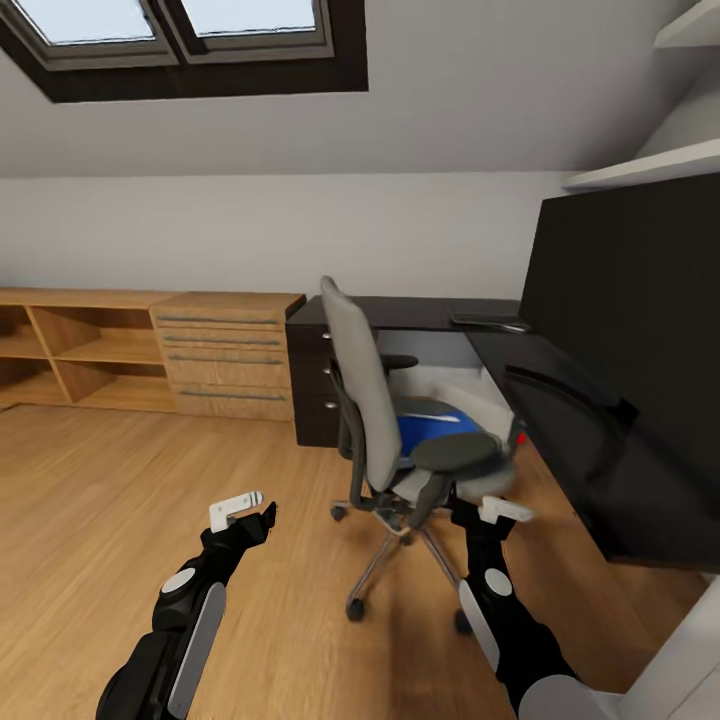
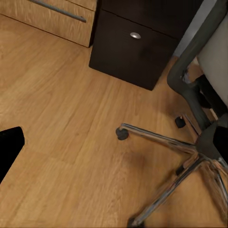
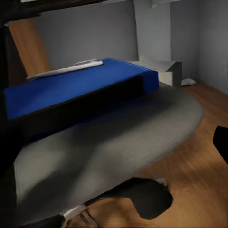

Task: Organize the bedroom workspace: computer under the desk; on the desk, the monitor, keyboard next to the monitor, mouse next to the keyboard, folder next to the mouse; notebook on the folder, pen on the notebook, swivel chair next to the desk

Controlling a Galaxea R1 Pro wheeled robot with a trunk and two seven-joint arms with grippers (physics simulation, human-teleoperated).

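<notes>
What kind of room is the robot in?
Probably an attic study or bedroom workspace: a sloped ceiling with a skylight, a grey padded swivel chair at a black desk, and light wooden drawers along the wall.

Open wood floor [image 1: 120,500] lies to the left of the swivel chair [image 1: 365,400], free up to the wooden drawer unit [image 1: 225,355]. The chair's chrome star base [image 2: 175,156] spreads over the floor beside the dark drawer pedestal [image 2: 130,50]. The black desk [image 1: 600,450] edge runs close along the chair's right side, leaving a narrow gap. The near armrest [image 1: 455,452] overhangs the seat [image 3: 118,147]; the blue folder [image 3: 71,88] lies on it, partly under the armrest. The backrest closes the seat's left side.
</notes>
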